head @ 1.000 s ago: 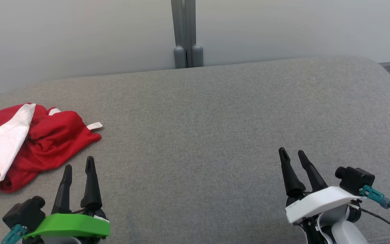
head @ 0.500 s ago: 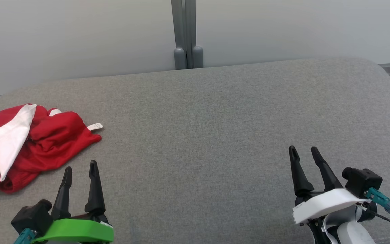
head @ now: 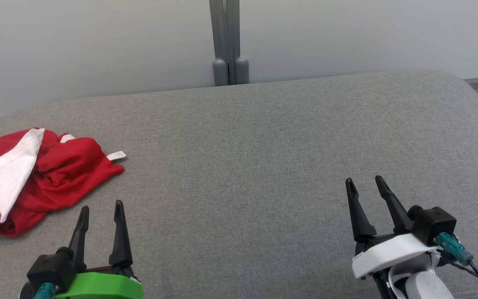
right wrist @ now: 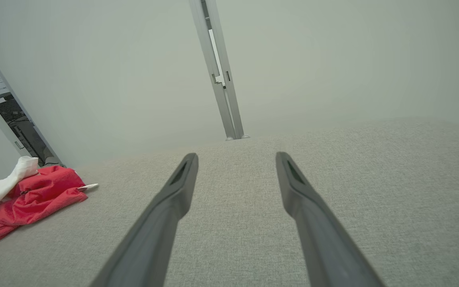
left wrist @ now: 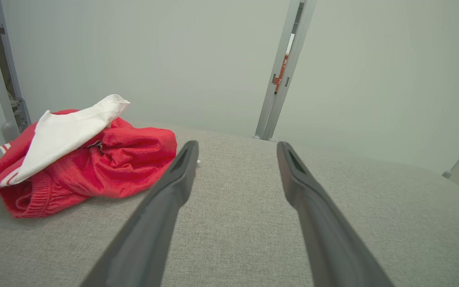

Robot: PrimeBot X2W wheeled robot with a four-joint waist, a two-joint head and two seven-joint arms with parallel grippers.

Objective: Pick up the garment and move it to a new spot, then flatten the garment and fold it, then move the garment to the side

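A: what moved in the last second?
B: only the arms, and barely. left gripper [head: 101, 205] has slid back toward the bottom edge of the head view and a touch right, so it's a bit further from the garment [head: 44, 178] than it was. right gripper [head: 363, 178] drifted out to the right, then came back left; net almost nothing
A: garment itself?
B: same heap, same spot. crumpled red with a white panel [head: 8, 170] on top, care tag [head: 116, 155] poking out on the side toward centre. it lies at the far left of the grey padded surface [head: 243, 145], near its left edge. tiny shift of the whole frame is the camera, not the cloth
A: jaws?
B: both spread wide, nothing between the fingers. left wrist view has the heap ahead and left of its fingers, bare fabric between; right wrist view has it well off to the left
A: so where are we on the task?
B: my read: step one not started. no contact, left arm if anything backing off. looks like re-posing before the reach
A: next?
B: left arm, garment's on its side: forward and left, down on a raised fold, close. right is well apart, likely joins once the cloth is carried toward centre for flattening
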